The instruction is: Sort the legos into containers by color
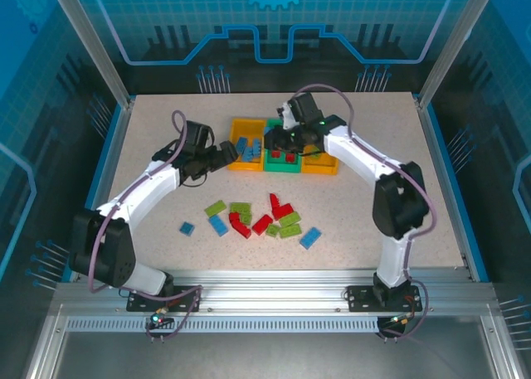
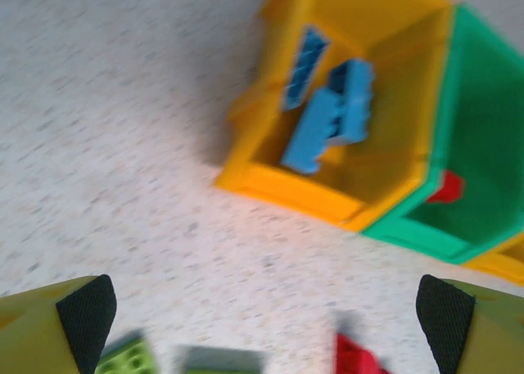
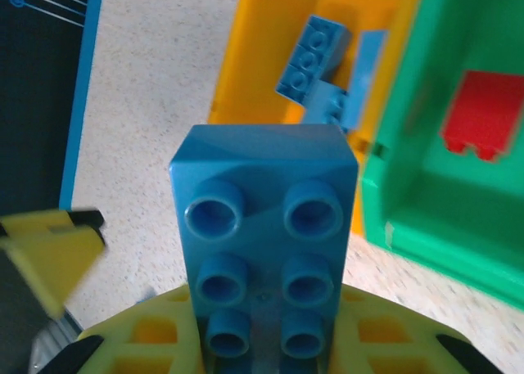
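Three joined bins stand at the back of the table: a left orange-yellow bin (image 1: 235, 157) with blue bricks (image 2: 332, 116), a green middle bin (image 1: 282, 167) with red bricks (image 3: 483, 116), and a right orange-yellow bin (image 1: 322, 167). My right gripper (image 1: 284, 138) hovers over the bins, shut on a blue brick (image 3: 266, 227) whose studs face the camera. My left gripper (image 1: 226, 155) is just left of the left bin, open, with nothing between its pads (image 2: 86, 317). Loose green (image 1: 241, 207), red (image 1: 240, 225) and blue legos (image 1: 310, 237) lie on the table in front.
A small blue brick (image 1: 187, 228) lies apart at the left of the pile. The table (image 1: 149, 147) has blue raised edges and dark, blue-printed enclosure walls around it. A yellow finger of the other arm (image 3: 49, 255) shows at the left of the right wrist view.
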Motion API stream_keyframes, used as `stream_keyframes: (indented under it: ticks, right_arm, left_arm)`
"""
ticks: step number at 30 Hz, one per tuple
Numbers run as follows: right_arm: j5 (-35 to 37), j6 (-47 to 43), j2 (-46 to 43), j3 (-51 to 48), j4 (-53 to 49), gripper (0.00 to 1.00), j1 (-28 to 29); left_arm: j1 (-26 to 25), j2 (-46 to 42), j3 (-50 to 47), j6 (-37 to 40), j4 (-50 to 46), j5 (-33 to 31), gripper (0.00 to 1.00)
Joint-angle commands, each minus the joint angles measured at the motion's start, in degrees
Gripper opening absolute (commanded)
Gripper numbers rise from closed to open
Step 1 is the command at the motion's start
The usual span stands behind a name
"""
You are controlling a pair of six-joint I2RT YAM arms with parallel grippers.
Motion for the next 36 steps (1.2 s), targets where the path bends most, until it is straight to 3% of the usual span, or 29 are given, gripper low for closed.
stream_keyframes:
  ticks: [1,8,15,21,26,31,36]
  right_arm:
    - [-6.2,2.2,6.1,7.3,-1.2,0.19,1.3]
    - [-3.7,2.8,18.4,23.9,-11.2,0.19,2.4]
    - [0.2,3.0,26.4,33.2,-19.5,0.31,2.3]
    - [-0.5,1.4,24.4,32.2,-18.2,0.71,2.7]
    - [0.6,-1.9,14.1,22.0,-13.3,0.91,4.9]
    - [9.0,0.3,2.8,8.8,-16.6,0.93,6.3]
    - [19.2,16.6,-14.0,-16.1,-16.0,0.91,6.4]
  left_arm:
    - [0.3,-2.4,-4.4,-0.4,-3.4,-0.3,0.99]
    - [0.2,-7.4,-13.9,-5.1,-2.3,1.1,0.99]
    - [0.1,-9.3,-16.8,-5.0,-2.6,1.8,0.99]
    - [-0.2,-10.2,-17.1,-4.4,-2.7,1.4,0.99]
    - [-0.6,-10.0,-18.7,-5.4,-1.0,1.9,0.99]
    - [-1.8,-9.2,-20.1,-6.6,0.9,2.4,0.99]
    - [-2.6,-8.6,-20.7,-6.6,2.6,2.1,0.99]
